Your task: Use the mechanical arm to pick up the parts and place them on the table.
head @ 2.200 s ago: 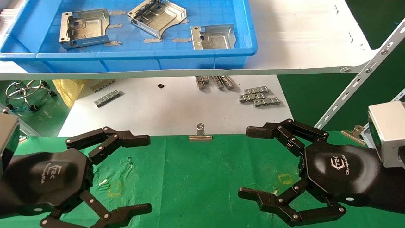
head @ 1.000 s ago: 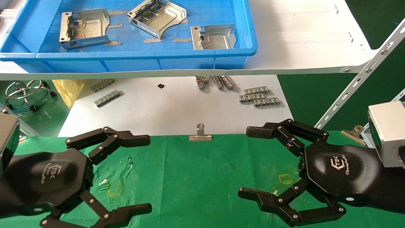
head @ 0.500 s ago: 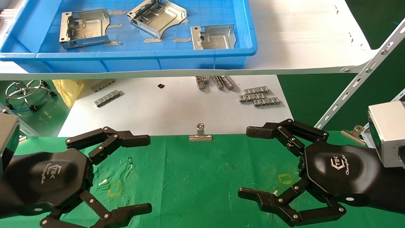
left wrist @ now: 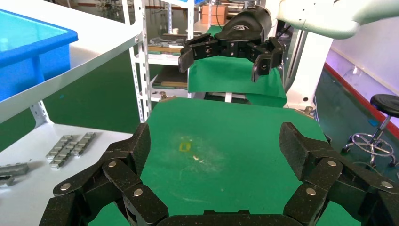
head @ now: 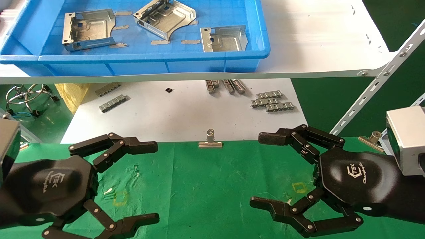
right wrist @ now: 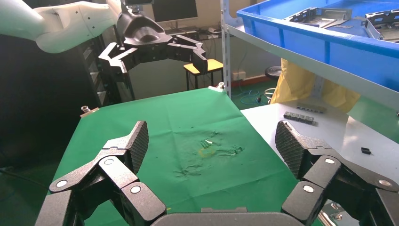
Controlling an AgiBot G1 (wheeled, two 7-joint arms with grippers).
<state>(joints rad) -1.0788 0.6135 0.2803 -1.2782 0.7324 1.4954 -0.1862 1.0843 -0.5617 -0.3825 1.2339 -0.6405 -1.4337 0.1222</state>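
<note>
Three silvery sheet-metal parts lie in the blue tray on the upper shelf: one at the left [head: 89, 29], one tilted in the middle [head: 165, 17], one at the right [head: 223, 39]. My left gripper [head: 151, 181] hovers open and empty over the green cloth table [head: 206, 186] at the near left; its own view [left wrist: 214, 146] shows only cloth between the fingers. My right gripper [head: 262, 171] hovers open and empty at the near right, facing the left one; its view [right wrist: 211, 141] shows cloth too. Both are far below and in front of the parts.
The blue tray [head: 149, 64] sits on a white shelf [head: 315, 43]. Below it a white board [head: 179, 113] carries small grey ridged strips [head: 272, 100]. A binder clip [head: 210, 141] holds the cloth's far edge. A slotted metal strut [head: 382, 76] slants at the right.
</note>
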